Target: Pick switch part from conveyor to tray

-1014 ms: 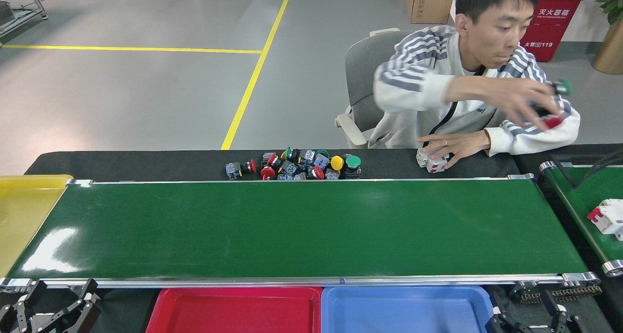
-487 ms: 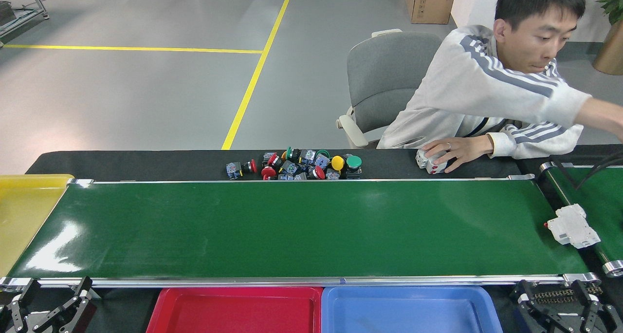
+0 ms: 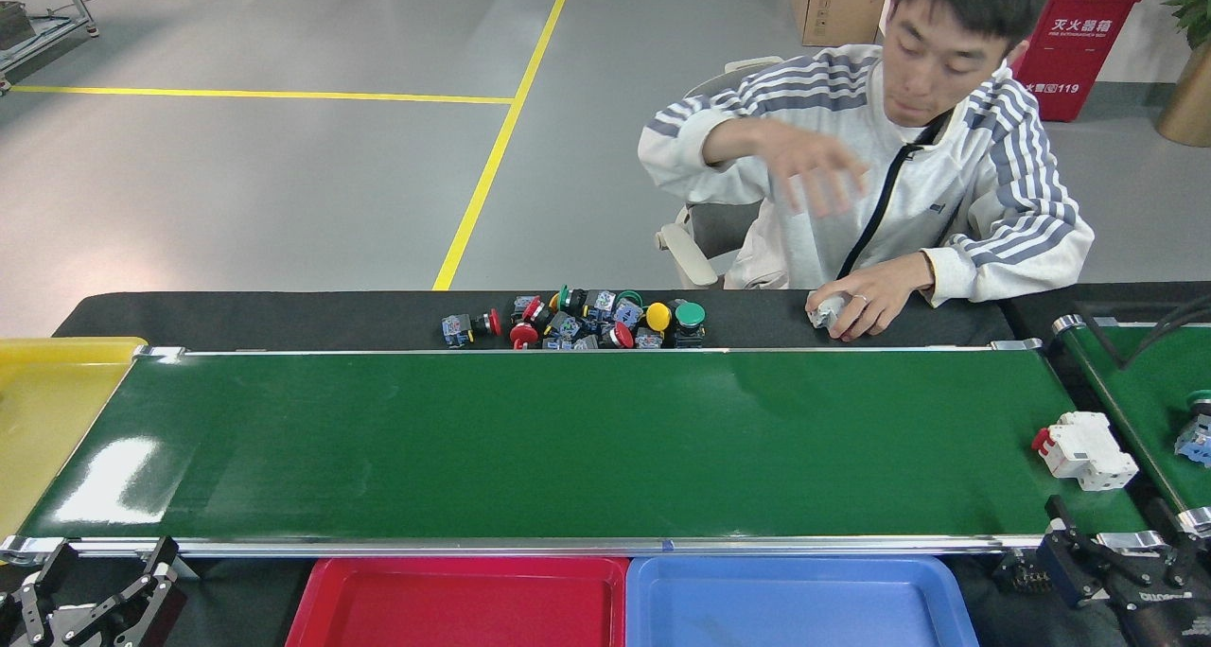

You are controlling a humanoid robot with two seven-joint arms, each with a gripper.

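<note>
Blue tray (image 3: 653,581), red tray (image 3: 378,585) just below conveyor (image 3: 568,439) near rail, both empty. Right gripper (image 3: 1102,557) at conveyor's right end, fingers apart; left gripper (image 3: 95,600) at left end, state unclear. White breaker-type switch part (image 3: 1083,450) on conveyor's right end. Judgement: right arm descends over part, grips across its narrow body, avoids end roller.
</note>
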